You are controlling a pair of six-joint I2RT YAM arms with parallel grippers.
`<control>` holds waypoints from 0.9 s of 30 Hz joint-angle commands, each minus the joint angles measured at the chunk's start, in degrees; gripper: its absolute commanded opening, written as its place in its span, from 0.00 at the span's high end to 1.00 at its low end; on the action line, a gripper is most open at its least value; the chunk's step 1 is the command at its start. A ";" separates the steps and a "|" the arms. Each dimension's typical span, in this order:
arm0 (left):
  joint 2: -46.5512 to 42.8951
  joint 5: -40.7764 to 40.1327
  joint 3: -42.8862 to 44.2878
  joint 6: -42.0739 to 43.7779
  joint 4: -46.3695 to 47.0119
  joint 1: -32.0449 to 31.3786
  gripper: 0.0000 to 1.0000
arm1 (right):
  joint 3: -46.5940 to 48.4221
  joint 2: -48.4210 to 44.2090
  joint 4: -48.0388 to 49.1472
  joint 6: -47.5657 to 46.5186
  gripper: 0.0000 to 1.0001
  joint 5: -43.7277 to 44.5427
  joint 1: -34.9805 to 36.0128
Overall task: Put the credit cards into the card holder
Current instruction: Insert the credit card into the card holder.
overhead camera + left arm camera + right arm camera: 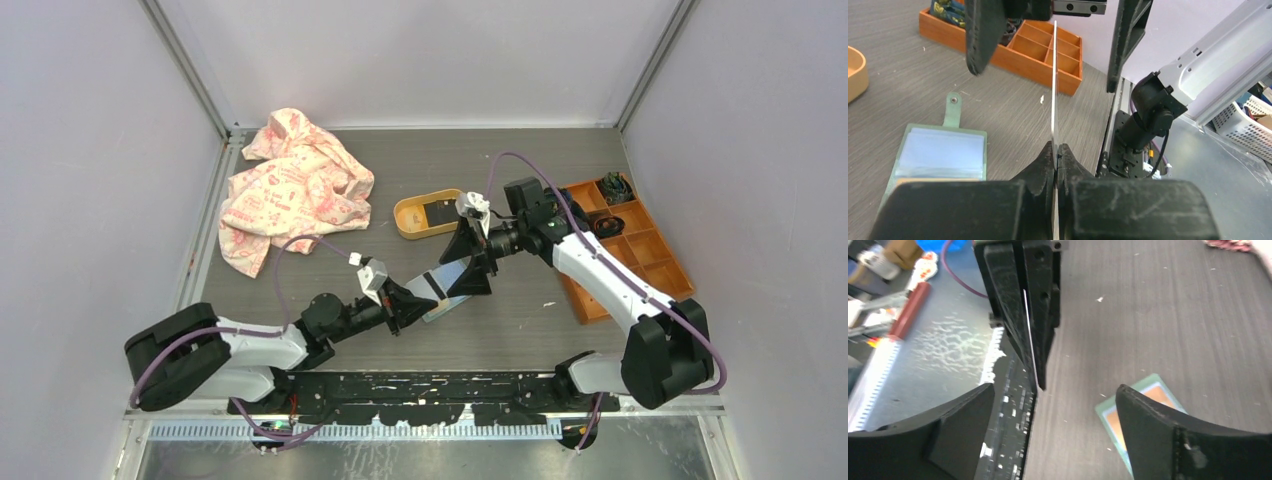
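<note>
Grey wood-grain tabletop [520, 180] fills a white-walled booth, with a pink patterned cloth [290, 185] at the back left, a yellow oval tray [405, 215] mid-table and an orange compartment box [630, 245] on the right. The left gripper [1055, 150] pinches a credit card [1054, 90] edge-on above the table. The right gripper [1055, 390] stands spread, one finger on each side of that card and clear of it. The card holder [940, 155] lies open on the table just below.

Crumpled pink patterned cloth [295, 190] at far left, yellow-orange oval tray [404, 217] mid-table, orange compartment box [655, 250] at right, grey tabletop [560, 160]
</note>
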 commanded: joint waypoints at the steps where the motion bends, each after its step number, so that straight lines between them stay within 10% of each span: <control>1: -6.53 3.05 0.88 -2.00 -12.79 0.39 1.00 | 1.12 -3.74 -5.79 -8.64 0.01 4.81 -1.26; 11: -19.83 2.62 -0.70 -3.34 -29.74 0.40 1.00 | 1.81 0.83 -7.84 -4.85 0.00 2.58 -6.86; 27: -20.46 1.86 -1.69 -6.85 -30.13 0.45 1.00 | 2.20 3.56 -16.25 -16.98 0.01 2.68 -9.52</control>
